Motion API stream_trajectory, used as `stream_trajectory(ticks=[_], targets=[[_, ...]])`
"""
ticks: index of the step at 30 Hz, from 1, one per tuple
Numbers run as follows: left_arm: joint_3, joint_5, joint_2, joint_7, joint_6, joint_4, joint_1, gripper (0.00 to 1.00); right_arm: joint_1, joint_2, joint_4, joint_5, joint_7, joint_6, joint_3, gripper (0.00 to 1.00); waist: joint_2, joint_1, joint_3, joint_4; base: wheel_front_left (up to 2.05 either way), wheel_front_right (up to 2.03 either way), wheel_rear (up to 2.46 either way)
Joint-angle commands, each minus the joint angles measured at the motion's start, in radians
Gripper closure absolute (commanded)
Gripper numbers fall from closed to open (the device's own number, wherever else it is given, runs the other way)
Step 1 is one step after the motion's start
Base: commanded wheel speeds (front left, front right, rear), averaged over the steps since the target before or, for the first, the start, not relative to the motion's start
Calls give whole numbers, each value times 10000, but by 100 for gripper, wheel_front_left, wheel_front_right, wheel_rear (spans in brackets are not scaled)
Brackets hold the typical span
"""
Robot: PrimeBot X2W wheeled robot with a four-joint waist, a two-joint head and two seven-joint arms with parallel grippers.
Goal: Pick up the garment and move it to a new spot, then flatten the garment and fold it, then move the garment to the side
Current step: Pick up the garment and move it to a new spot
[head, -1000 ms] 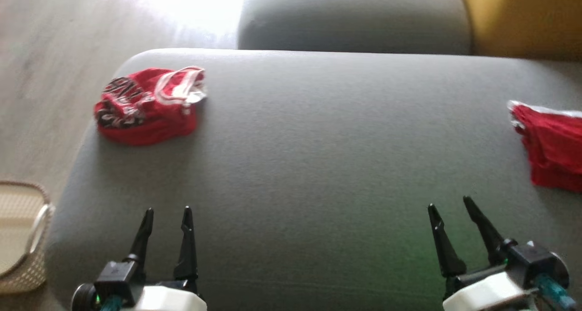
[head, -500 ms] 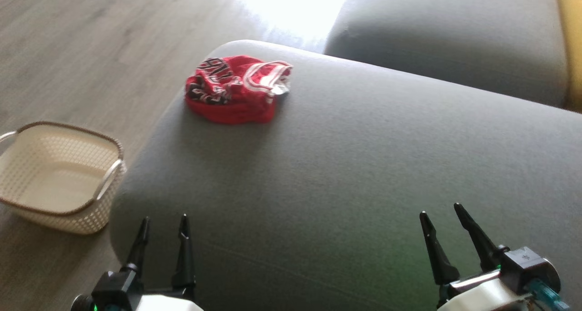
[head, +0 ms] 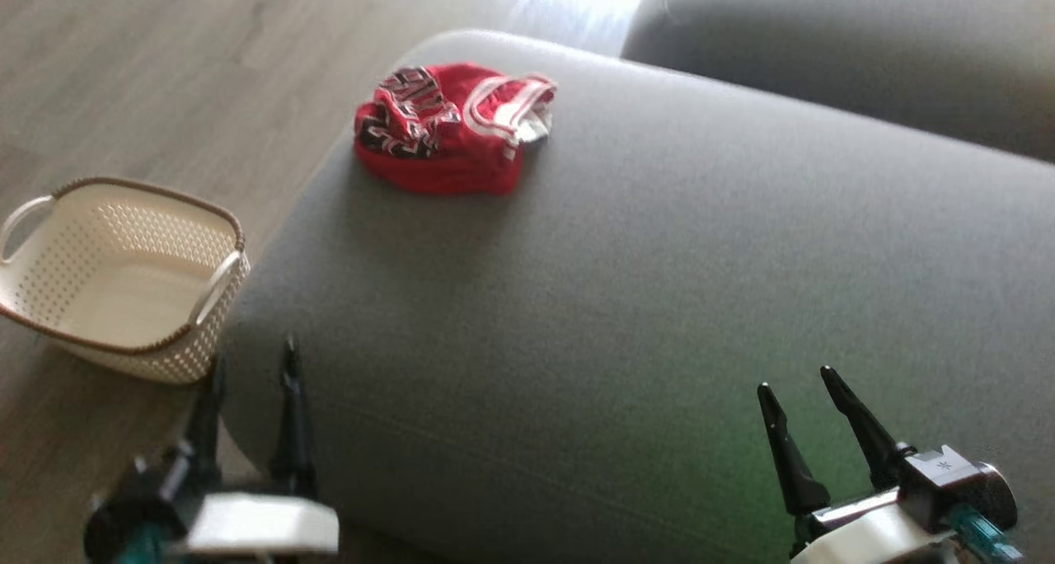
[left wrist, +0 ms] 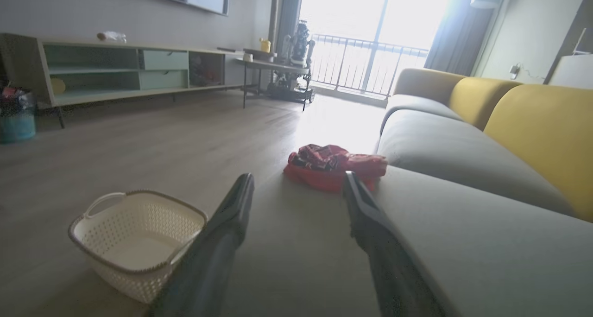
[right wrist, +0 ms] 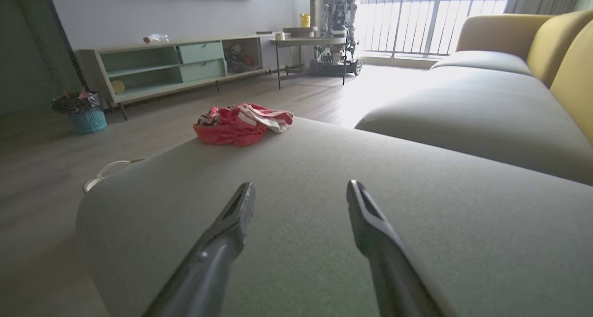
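A crumpled red garment [head: 449, 127] with black-and-white lettering and white trim lies near the far left corner of the grey sofa seat [head: 643, 300]. It also shows ahead in the left wrist view as the garment [left wrist: 334, 166] and in the right wrist view as the garment [right wrist: 241, 123]. My left gripper [head: 251, 364] is open and empty at the seat's near left edge, well short of the garment. Over the near right part of the seat my right gripper [head: 798, 378] stands open with nothing between its fingers.
A cream perforated basket [head: 124, 279] with handles stands on the wooden floor left of the sofa. A second grey seat cushion [head: 841, 61] lies beyond. The wrist views show yellow backrests [left wrist: 542, 131], a TV cabinet [right wrist: 171, 66] and a small bin [right wrist: 85, 110].
The head camera has swung left, bringing the basket into view and losing the second red garment at the right. My left gripper has shifted left toward the seat's edge.
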Motion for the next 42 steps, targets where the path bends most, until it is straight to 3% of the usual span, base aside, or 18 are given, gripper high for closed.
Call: stream_trajectory(ticks=[1,9,16,26,33,42], targets=[[387,-76,-47,-51,-90,-487,-961,0,-387,-106,-380,-116,-91,-4,214,0,0,0,417,-181,0,0,0],[1132,100,112,-51,-1205,204,-4201,0,-995,-106,-471,-756,-91,-4,236,0,0,0,1766,-718,0,0,0],[1503,-799,785,232,-1834,3952,-8057,0,-1871,-106,-580,-1237,-91,-4,225,0,0,0,3083,-1635,0,0,0],[581,-2638,1678,2291,-2010,7919,-11539,0,-2543,-106,-795,-1542,-91,-4,29,0,0,0,4475,-2615,0,0,0],[-270,-3876,1922,3771,-2013,9032,-12507,0,-2785,-106,-988,-1566,-91,-4,-16,0,0,0,5092,-2941,0,0,0],[-1000,-4111,2302,4034,-2014,10482,-13245,0,-3306,-106,-1195,-1544,-91,-4,-3,0,0,0,5855,-3444,0,0,0]])
